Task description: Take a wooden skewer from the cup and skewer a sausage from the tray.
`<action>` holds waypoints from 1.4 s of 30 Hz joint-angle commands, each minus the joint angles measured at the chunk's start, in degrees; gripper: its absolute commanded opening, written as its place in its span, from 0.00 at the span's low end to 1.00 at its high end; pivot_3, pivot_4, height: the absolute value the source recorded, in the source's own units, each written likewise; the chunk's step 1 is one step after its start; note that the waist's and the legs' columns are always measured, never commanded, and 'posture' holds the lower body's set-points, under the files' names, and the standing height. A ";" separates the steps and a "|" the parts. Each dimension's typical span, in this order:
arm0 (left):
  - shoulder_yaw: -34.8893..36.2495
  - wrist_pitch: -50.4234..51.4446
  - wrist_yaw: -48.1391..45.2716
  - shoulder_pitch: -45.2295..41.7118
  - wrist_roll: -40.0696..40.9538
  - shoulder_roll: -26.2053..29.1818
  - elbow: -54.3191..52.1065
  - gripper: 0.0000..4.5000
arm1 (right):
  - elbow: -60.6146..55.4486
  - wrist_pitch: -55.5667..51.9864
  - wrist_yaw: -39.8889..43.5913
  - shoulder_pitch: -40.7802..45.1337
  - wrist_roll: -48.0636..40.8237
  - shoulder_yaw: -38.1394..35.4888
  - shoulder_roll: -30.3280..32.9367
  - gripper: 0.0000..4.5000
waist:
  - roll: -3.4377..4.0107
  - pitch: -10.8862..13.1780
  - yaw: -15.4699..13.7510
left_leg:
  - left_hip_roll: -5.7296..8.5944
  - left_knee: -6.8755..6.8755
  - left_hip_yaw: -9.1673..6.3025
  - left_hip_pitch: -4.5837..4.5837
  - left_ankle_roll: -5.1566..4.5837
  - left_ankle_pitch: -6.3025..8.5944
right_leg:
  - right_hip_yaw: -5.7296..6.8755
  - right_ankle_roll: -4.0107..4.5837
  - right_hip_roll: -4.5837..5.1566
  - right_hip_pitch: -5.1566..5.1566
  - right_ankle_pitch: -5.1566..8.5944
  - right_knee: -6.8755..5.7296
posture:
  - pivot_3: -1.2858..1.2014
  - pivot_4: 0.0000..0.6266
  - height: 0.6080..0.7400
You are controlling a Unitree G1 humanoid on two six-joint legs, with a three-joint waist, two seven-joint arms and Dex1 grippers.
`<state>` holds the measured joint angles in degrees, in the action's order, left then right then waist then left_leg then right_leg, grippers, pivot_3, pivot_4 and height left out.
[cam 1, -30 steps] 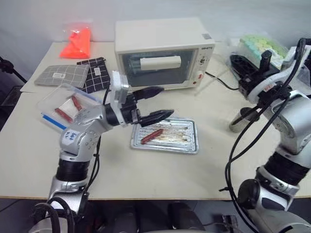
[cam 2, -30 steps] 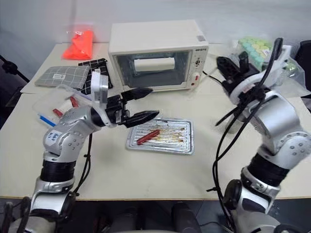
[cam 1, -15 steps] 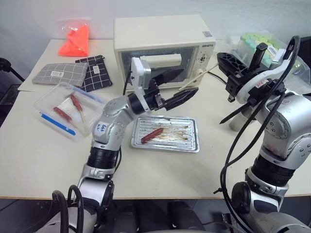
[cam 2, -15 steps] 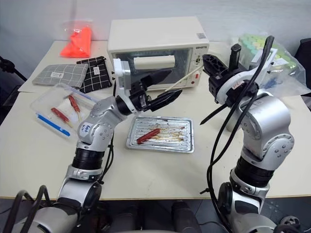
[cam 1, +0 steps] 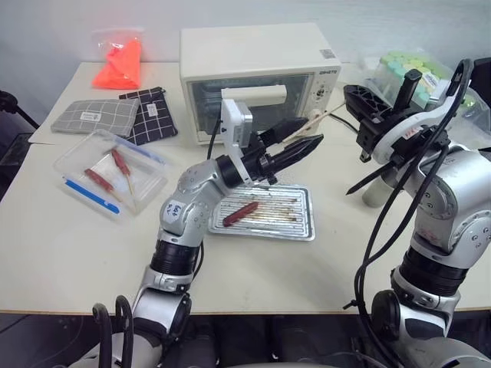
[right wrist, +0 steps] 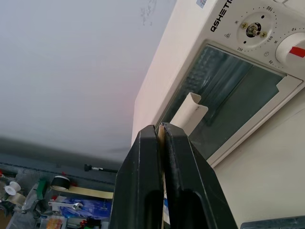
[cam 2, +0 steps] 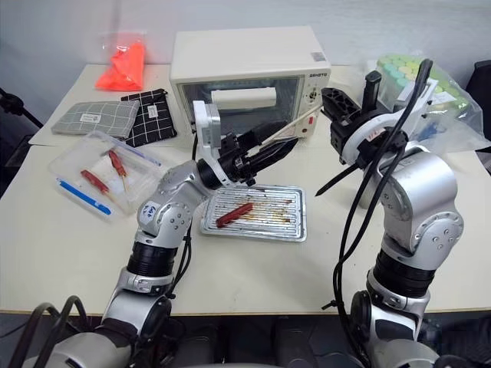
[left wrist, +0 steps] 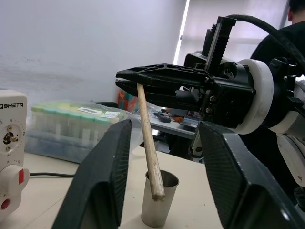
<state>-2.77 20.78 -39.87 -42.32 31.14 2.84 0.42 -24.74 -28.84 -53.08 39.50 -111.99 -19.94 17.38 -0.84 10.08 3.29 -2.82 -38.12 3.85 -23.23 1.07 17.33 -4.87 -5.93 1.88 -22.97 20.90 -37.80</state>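
Observation:
My right gripper [cam 1: 354, 98] is shut on one end of the wooden skewer [cam 1: 311, 123], a thin pale stick held in the air in front of the oven. My left gripper [cam 1: 311, 132] is open, and its fingers [left wrist: 105, 176] stand on either side of the skewer [left wrist: 147, 138] without touching it. The grey metal cup [left wrist: 159, 198] stands on the table below the skewer, close under my right arm. A reddish-brown sausage [cam 1: 239, 213] lies in the silver tray [cam 1: 299, 224] beneath my left gripper.
A cream toaster oven [cam 1: 257, 73] stands behind the tray. A clear plastic box [cam 1: 107, 172] holding more sausages lies at the left, with checked cloths [cam 1: 115, 115] and an orange bag [cam 1: 119, 65] behind it. A bag of green-capped tubes [cam 1: 414, 69] sits at the far right.
My left gripper has swung to the right, up to the skewer, and its fingers have drawn closer together around it. My right gripper still holds the skewer.

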 commanded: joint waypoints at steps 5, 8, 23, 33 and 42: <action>-0.29 0.31 1.05 -0.52 0.03 0.39 -3.40 0.18 | -3.26 1.07 0.88 0.50 -1.01 0.24 1.17 0.00 | 0.00 0.00 -0.05 | 0.00 0.00 0.00 0.00 0.00 0.00 | 0.00 0.00 0.00 0.00 0.00 -0.01 | 0.52 0.24 1.00; -0.14 0.32 1.37 -0.77 0.10 0.45 -3.27 0.18 | -3.27 1.12 0.96 0.42 -1.01 0.29 1.29 0.00 | 0.00 0.00 -0.05 | 0.00 0.00 0.00 0.00 0.00 0.00 | 0.00 0.00 0.01 0.00 0.00 -0.02 | 0.52 0.24 1.00; 1.15 -2.45 5.75 -2.76 -2.22 -2.33 0.15 0.00 | -3.87 1.29 2.08 -0.47 -1.01 0.63 2.47 0.00 | 0.00 0.00 -0.08 | 0.01 0.00 0.01 0.00 0.00 0.00 | -0.01 0.00 0.00 0.00 0.00 0.02 | 0.52 0.24 1.00; 3.74 -1.98 3.44 -3.66 -3.08 4.17 1.71 0.00 | -4.38 -4.39 7.13 -2.99 -1.01 1.96 10.84 0.32 | 0.00 0.00 -0.06 | -0.02 0.01 0.03 0.03 0.01 -0.01 | -0.05 0.00 -0.05 -0.01 0.00 0.03 | 0.52 0.24 1.00; 8.55 5.21 -3.52 0.47 -0.30 21.40 -5.57 0.00 | -2.23 -21.72 32.84 -4.46 14.15 9.17 33.28 0.44 | 0.02 0.01 0.07 | -0.07 0.08 0.05 0.04 0.02 -0.01 | -0.05 0.02 -0.04 -0.03 0.01 0.09 | 0.52 0.24 1.00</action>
<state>4.10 24.49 -41.74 -42.50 28.94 22.35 -1.05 -25.04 -47.81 -26.96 34.97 -102.43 -12.91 49.08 -0.82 10.09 3.35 -2.92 -38.04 3.88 -23.18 1.09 17.31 -4.91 -5.89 1.80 -23.00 20.92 -37.71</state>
